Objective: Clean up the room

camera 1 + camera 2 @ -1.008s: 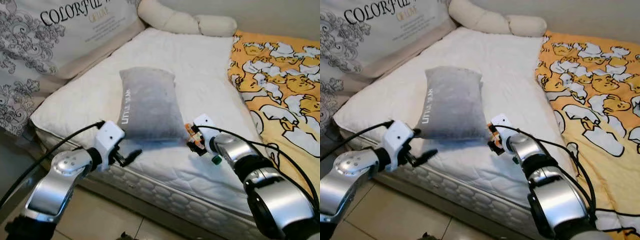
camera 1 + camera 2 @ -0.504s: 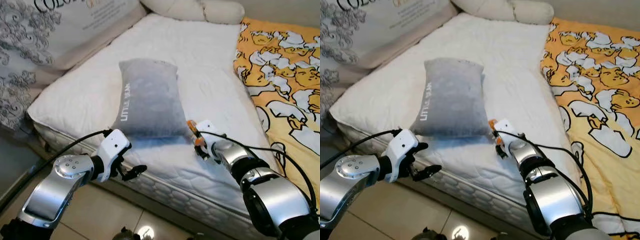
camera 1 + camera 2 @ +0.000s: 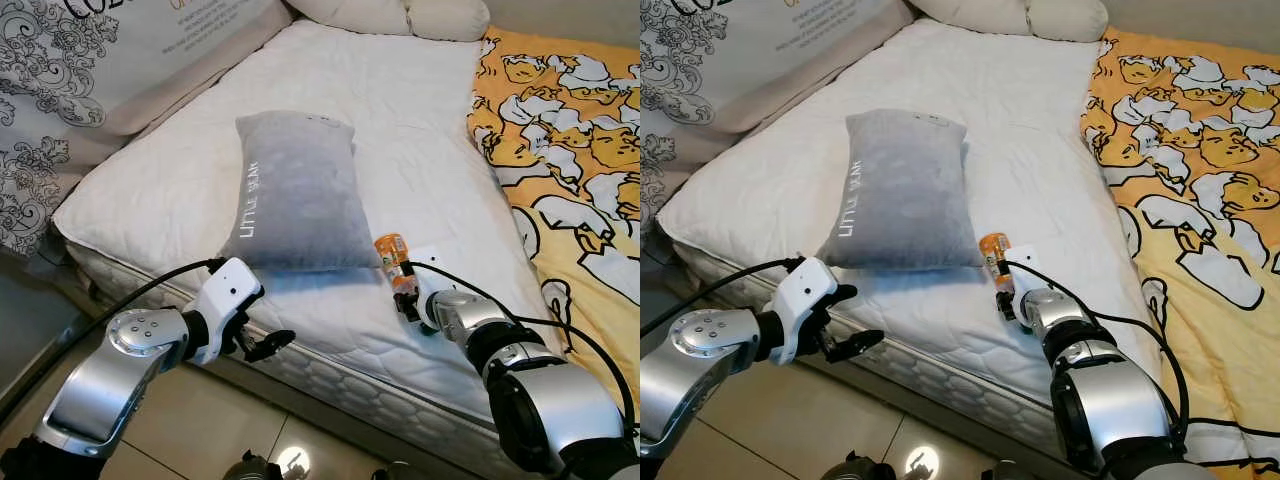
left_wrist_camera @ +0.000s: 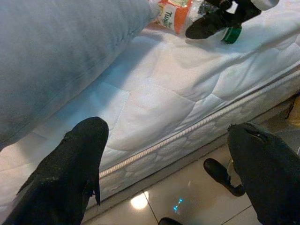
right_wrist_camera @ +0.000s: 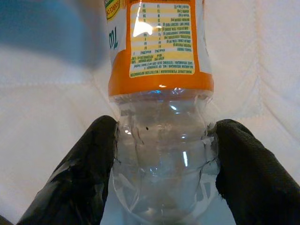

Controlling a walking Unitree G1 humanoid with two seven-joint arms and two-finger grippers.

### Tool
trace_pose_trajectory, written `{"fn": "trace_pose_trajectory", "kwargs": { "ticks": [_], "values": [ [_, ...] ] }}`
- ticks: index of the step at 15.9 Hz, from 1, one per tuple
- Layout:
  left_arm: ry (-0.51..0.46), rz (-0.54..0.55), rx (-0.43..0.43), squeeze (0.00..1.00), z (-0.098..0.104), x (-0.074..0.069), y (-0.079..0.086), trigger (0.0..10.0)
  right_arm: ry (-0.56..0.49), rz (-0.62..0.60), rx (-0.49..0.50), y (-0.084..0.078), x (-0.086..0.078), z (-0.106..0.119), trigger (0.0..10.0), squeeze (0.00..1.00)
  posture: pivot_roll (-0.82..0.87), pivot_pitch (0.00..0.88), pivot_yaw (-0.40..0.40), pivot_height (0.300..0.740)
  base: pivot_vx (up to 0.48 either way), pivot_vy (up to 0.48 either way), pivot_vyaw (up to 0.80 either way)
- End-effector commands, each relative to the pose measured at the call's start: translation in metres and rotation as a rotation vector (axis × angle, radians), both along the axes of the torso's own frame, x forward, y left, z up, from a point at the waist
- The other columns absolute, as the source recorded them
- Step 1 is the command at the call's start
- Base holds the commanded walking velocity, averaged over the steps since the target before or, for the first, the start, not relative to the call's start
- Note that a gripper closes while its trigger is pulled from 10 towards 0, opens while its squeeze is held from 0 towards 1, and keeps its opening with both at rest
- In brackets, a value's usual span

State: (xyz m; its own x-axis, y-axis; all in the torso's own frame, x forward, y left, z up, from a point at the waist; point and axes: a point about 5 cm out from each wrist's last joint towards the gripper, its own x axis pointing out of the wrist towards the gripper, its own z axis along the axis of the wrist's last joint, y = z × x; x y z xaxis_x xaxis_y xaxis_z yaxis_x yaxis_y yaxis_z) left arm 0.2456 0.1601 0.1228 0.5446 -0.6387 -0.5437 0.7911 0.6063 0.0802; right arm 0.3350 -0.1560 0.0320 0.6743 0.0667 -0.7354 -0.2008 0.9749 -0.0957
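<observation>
2 black fingers [image 5: 84, 173] of the right gripper [image 5: 161, 173] pinch the clear neck of a plastic bottle [image 3: 993, 248] lying near the mattress's [image 3: 420, 140] front edge, beside the grey pillow [image 3: 295, 190]. Thin plastic could crumple or slip. Left gripper [image 4: 168, 173] hangs spread wide. Bottle's cap is hidden.

Bright even daylight, sharp views, glare on floor [image 3: 292, 462]

A white quilted mattress [image 3: 400, 120] carries a grey pillow [image 3: 295, 195] just left of the right gripper [image 3: 408, 292], an orange-labelled bottle [image 3: 392, 252] between its fingers
</observation>
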Motion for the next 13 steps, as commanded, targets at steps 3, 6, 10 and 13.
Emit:
{"fn": "trace_pose_trajectory", "kwargs": {
  "ticks": [3, 6, 10, 13],
  "values": [
    [-0.062, 0.017, 0.000, 0.00, 0.003, 0.007, -0.002, 10.0, -0.017, -0.166, 0.139, -0.012, -0.002, -0.002, 0.0, 0.00, -0.05, 0.056, 0.036, 0.740, 0.000, 0.000, 0.00],
    [-0.136, 0.101, -0.041, 0.00, 0.004, 0.010, -0.001, 10.0, -0.237, -0.216, 0.316, -0.022, 0.012, 0.020, 0.0, 0.00, -0.09, 0.015, 0.030, 0.740, 0.000, 0.000, 0.00],
    [-0.228, 0.259, -0.069, 0.00, 0.005, 0.013, 0.003, 10.0, -0.598, -0.212, 0.582, -0.026, -0.002, 0.063, 10.0, 0.00, -0.13, 0.000, 0.049, 0.740, 0.000, 0.000, 0.00],
    [-0.496, 0.574, -0.129, 0.00, 0.021, 0.029, 0.007, 10.0, -0.770, -0.021, 0.601, -0.006, -0.029, 0.093, 10.0, 0.00, -0.16, 0.000, 0.057, 0.740, 0.000, 0.000, 0.53]
  ]
}}
